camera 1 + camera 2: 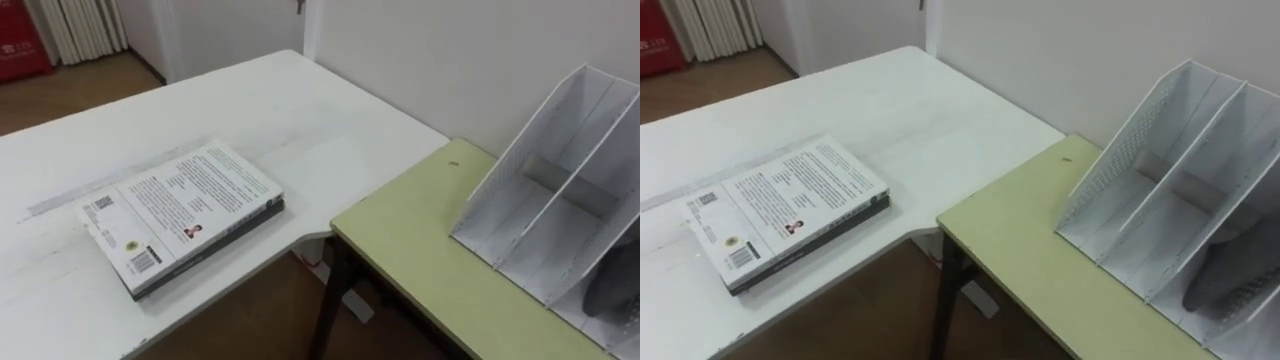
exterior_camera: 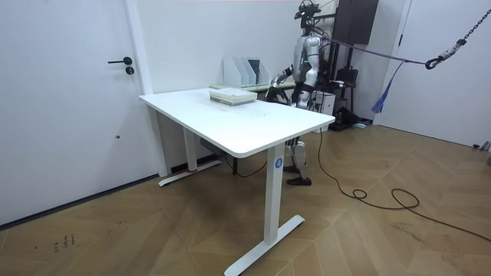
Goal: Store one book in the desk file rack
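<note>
Lying flat on white table [image 1: 300, 110]: books [image 1: 180, 212]; file rack [image 1: 570, 190] apart on green desk [image 1: 420, 250].

Both eye views look down close at the desk corner [image 1: 300, 225]; the room view faces it from afar.

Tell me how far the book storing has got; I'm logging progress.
The file rack on the green desk shows no book in its left slots; a dark shape in its right slot is unreadable. Nothing visibly in hand. Two stacked books lie flat on the white table, so storing may remain.
</note>
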{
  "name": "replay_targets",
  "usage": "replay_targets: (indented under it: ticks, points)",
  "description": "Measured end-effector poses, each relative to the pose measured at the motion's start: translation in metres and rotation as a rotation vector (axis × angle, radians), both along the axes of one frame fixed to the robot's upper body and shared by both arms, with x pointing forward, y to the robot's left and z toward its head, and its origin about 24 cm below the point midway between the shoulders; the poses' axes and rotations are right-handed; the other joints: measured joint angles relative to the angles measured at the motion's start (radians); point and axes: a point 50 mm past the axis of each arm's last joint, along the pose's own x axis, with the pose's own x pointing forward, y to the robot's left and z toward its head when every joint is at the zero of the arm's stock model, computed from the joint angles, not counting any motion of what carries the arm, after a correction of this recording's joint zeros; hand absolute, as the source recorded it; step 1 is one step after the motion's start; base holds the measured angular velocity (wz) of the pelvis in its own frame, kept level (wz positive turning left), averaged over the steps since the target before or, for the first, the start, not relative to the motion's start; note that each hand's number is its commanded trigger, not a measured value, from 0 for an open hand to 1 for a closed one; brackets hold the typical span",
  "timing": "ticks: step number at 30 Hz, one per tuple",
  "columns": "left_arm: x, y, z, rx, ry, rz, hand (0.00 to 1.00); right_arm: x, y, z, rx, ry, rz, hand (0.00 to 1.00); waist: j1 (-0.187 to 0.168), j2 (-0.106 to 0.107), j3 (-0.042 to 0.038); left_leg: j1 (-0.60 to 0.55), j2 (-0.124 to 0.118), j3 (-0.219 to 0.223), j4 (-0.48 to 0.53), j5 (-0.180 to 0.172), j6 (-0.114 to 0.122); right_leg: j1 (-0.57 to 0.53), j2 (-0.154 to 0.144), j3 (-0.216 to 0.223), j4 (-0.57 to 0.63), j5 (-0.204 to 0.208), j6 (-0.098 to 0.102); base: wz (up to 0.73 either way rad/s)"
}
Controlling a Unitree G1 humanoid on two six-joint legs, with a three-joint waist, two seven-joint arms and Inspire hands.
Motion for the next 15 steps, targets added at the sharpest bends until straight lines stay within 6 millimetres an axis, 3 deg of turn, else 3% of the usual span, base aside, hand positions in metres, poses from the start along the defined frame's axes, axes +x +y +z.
replay_targets:
  ticks: [5,9,15]
  points:
    - [-0.009,-0.004,-0.002,-0.011,0.001,0.079,0.0,-0.044,-0.016,-0.039,-0.077,0.176,-0.24,0.0,-0.031,0.013,-0.0023,0.005,0.0,0.003,0.0,0.0,0.0,0.014,-0.001,-0.012,-0.009,0.0,0.001,0.07]
    - [-0.018,-0.007,-0.004,-0.007,-0.009,0.127,0.0,-0.08,-0.026,-0.056,-0.127,0.257,-0.446,0.0,-0.044,0.017,0.0036,0.006,0.0,0.001,0.001,0.001,-0.002,0.015,-0.001,-0.004,-0.012,-0.001,0.0,0.0]
    - [-0.028,-0.007,-0.004,-0.007,-0.005,0.182,0.0,-0.104,-0.03,-0.068,-0.17,0.308,-0.682,0.0,-0.064,0.02,0.0057,0.014,-0.001,0.0,0.0,0.001,-0.002,0.03,0.001,0.0,-0.03,0.0,0.002,0.01]
